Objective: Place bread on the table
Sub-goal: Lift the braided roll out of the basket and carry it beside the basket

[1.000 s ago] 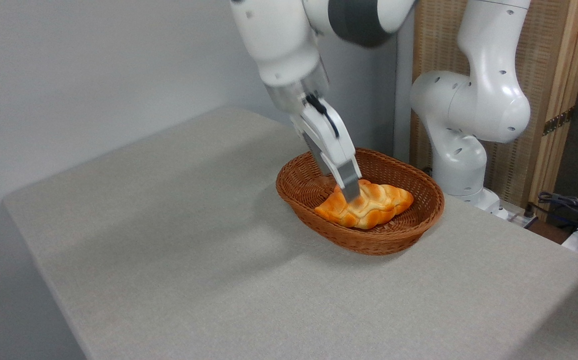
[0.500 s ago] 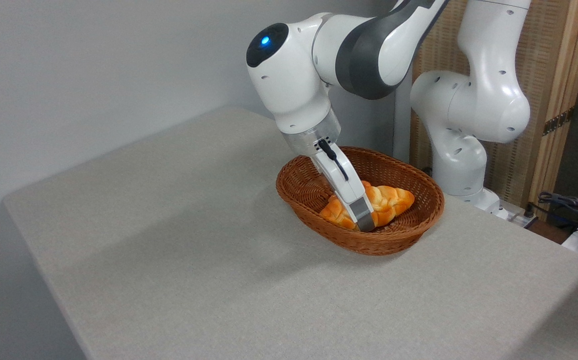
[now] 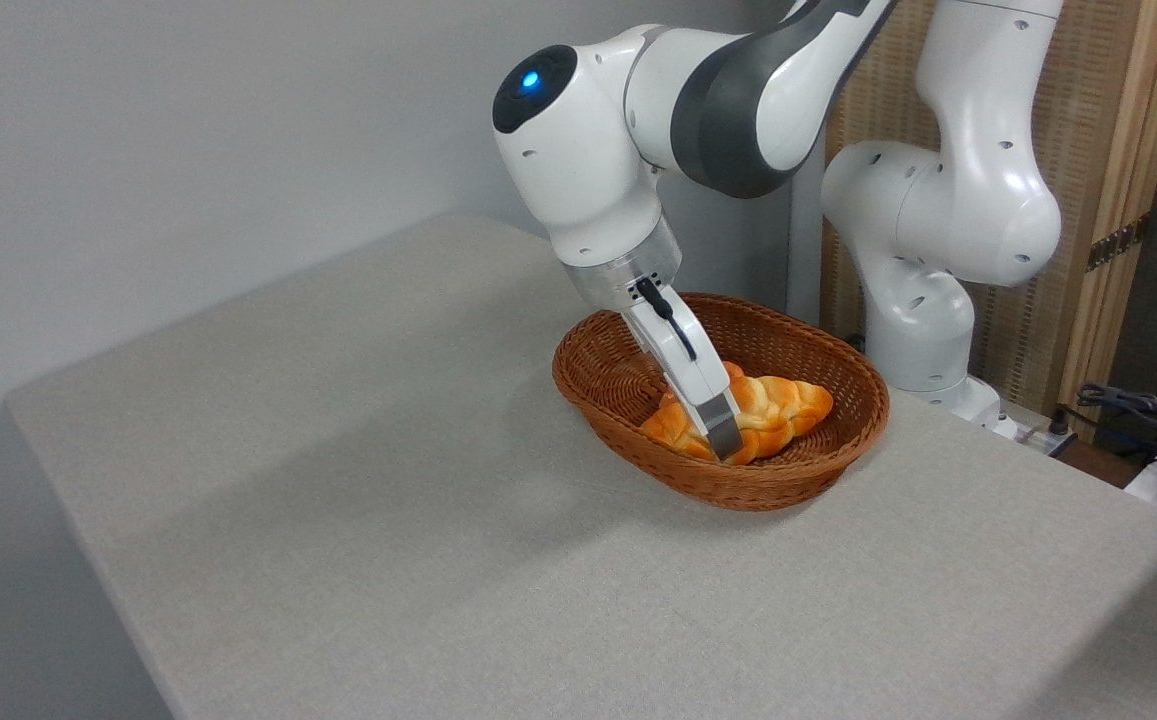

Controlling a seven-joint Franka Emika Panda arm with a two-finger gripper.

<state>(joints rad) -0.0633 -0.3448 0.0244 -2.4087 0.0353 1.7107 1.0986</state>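
I've got the hand (image 3: 726, 440) down inside the wicker basket (image 3: 843, 455) right now, angled steeply from the upper left, its grey near finger (image 3: 722, 432) lying across the bread (image 3: 778, 405). The braided loaf sits in the basket's bowl, one pointed end aimed at the worktop's right edge, the other showing to the left of the finger. From this camera I only see the one finger, so I cannot tell whether the hand is clamped on the loaf or merely straddling it; the far side is hidden. The basket rests toward the back right corner of the worktop (image 3: 358, 480), close to the arm's white base (image 3: 923, 350). A blue light glows on the wrist joint (image 3: 531, 80). The grey-beige fabric in front and towards the left edge lies flat.
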